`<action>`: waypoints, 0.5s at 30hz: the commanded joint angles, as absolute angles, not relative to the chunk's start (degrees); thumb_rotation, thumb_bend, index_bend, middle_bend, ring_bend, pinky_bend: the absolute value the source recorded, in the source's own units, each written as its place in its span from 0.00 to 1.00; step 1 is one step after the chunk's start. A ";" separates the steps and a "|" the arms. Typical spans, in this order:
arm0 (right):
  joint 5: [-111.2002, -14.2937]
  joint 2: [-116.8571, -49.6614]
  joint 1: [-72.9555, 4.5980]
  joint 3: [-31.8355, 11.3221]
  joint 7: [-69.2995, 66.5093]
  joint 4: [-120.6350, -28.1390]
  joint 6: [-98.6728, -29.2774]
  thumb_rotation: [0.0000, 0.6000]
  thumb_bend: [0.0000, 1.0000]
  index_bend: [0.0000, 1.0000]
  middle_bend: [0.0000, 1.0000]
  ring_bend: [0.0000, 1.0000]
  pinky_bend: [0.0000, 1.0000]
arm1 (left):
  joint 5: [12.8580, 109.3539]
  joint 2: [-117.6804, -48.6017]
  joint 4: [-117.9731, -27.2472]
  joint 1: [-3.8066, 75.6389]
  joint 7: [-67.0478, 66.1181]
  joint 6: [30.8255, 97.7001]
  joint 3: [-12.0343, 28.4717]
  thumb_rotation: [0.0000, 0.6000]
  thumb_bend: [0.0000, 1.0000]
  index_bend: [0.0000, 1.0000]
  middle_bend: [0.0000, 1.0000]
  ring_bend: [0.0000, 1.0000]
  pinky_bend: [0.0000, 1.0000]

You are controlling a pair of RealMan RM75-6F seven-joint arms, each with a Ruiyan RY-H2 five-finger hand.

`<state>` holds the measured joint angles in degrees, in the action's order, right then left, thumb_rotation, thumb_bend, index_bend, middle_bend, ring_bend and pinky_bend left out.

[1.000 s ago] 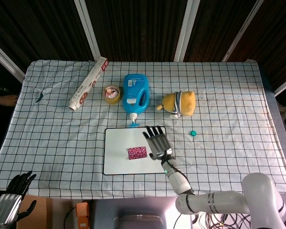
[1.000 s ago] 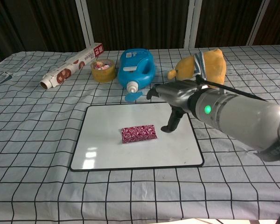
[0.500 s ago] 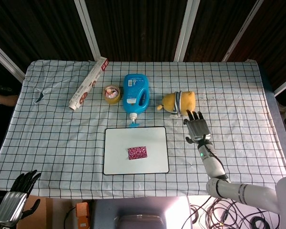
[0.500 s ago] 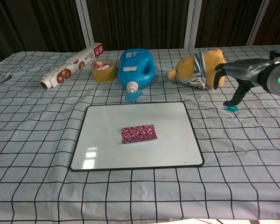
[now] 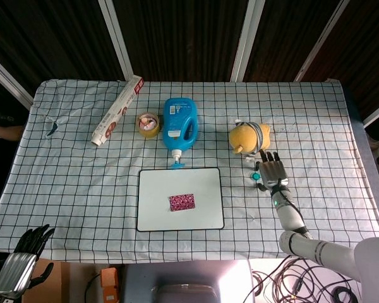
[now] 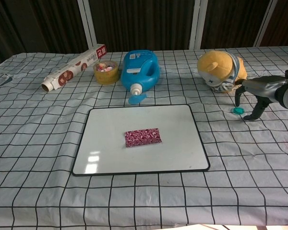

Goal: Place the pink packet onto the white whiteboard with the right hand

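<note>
We see the pink packet, a small flat rectangle with a swirled magenta print, lying near the middle of the white whiteboard, a glossy rounded-corner panel with a thin black rim. The board rests on a white cloth ruled in a black grid and creased in soft folds.

Well to the right of the whiteboard, our right hand hangs over the cloth, metal-grey, its fingers spread and holding nothing. Its fingertips sit just beside a small teal cap and close to the yellow plush toy, a rounded, fuzzy figure with a striped band.

Behind the whiteboard lies a blue plastic detergent jug on its side, its pale nozzle pointing toward the board's far edge, with a light blue cap between nozzle and rim. Left of the jug stands a squat yellowish tub, and further left a long cardboard wrap box lies slantwise.

Our left hand shows in the head view only, dark and ridged, far off the whiteboard's near-left corner, past the table's front edge, fingers apart and empty.
</note>
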<state>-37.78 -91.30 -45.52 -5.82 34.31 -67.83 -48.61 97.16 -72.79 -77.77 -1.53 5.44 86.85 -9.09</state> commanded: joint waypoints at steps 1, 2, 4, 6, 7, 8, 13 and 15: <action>-38.75 -91.97 -45.44 -6.03 33.62 -67.30 -48.18 1.00 0.22 0.39 0.00 0.00 0.02 | 97.13 -72.77 -77.75 -1.56 5.49 86.89 -9.08 1.00 0.37 0.00 0.00 0.00 0.00; -38.99 -92.07 -45.42 -6.09 33.48 -67.26 -48.18 1.00 0.22 0.40 0.00 0.00 0.02 | 97.13 -72.77 -77.73 -1.57 5.53 86.93 -9.06 1.00 0.37 0.00 0.00 0.00 0.00; -39.45 -92.22 -45.38 -6.19 33.37 -67.27 -48.27 1.00 0.22 0.40 0.00 0.00 0.02 | 97.17 -72.76 -77.67 -1.62 5.66 87.05 -9.09 1.00 0.37 0.00 0.00 0.00 0.00; -39.65 -92.31 -45.32 -6.21 33.48 -67.22 -48.40 1.00 0.22 0.41 0.00 0.00 0.02 | 97.23 -72.79 -77.53 -1.67 5.80 87.15 -9.12 1.00 0.37 0.00 0.00 0.00 0.00; -39.67 -92.33 -45.29 -6.23 33.62 -67.20 -48.48 1.00 0.22 0.42 0.00 0.00 0.02 | 97.24 -72.80 -77.43 -1.70 5.91 87.21 -9.13 1.00 0.37 0.00 0.00 0.00 0.00; -39.64 -92.31 -45.26 -6.27 33.70 -67.21 -48.52 1.00 0.22 0.42 0.00 0.00 0.02 | 97.24 -72.81 -77.34 -1.72 5.98 87.23 -9.15 1.00 0.37 0.00 0.00 0.00 0.00; -39.42 -91.92 -45.02 -6.69 33.82 -67.40 -48.78 1.00 0.22 0.44 0.00 0.00 0.02 | 97.21 -72.80 -77.03 -1.83 6.38 87.37 -9.17 1.00 0.37 0.00 0.00 0.00 0.00; -39.42 -91.83 -44.94 -6.74 33.87 -67.52 -48.76 1.00 0.22 0.44 0.00 0.00 0.02 | 97.22 -72.82 -76.99 -1.80 6.49 87.33 -9.17 1.00 0.37 0.00 0.00 0.00 0.00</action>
<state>-39.42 -91.84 -44.95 -6.73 33.86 -67.52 -48.77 97.22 -72.83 -76.98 -1.79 6.49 87.31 -9.17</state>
